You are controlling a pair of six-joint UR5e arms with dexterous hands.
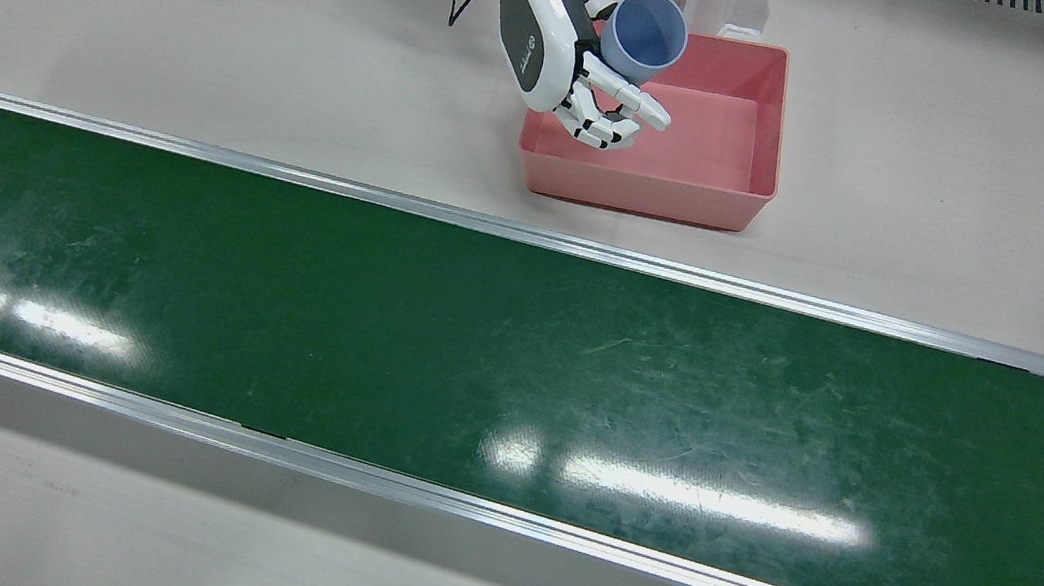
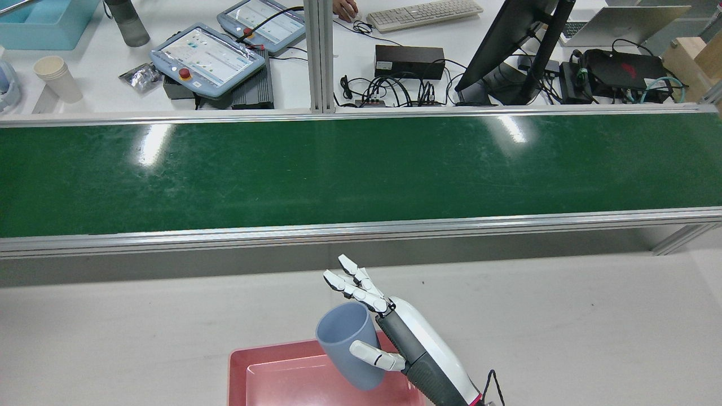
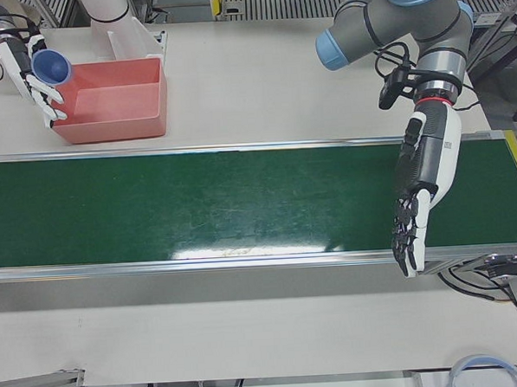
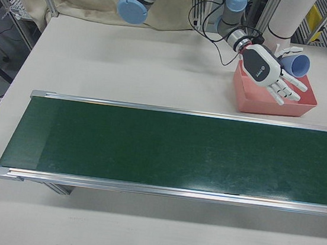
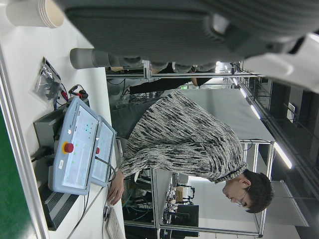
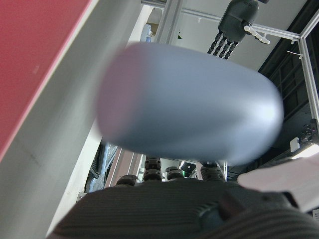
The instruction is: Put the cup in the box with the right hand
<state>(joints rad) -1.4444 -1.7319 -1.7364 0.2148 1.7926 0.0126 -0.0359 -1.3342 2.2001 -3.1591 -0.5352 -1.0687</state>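
Blue-grey plastic, the cup [image 1: 649,38] hangs tilted above the far left corner of the pink box [image 1: 761,177], its open mouth turned up and toward the belt. The right hand [image 1: 568,57] is letting go of it: the thumb lies open at one side, while the other fingers [image 1: 605,122] stretch nearly straight past its wall. The box sits on the pale tabletop [image 1: 214,31], just beyond the green belt [image 1: 435,342]. Far off, the left hand [image 3: 415,209] hovers over the belt, fingers straight and slightly apart, holding nothing.
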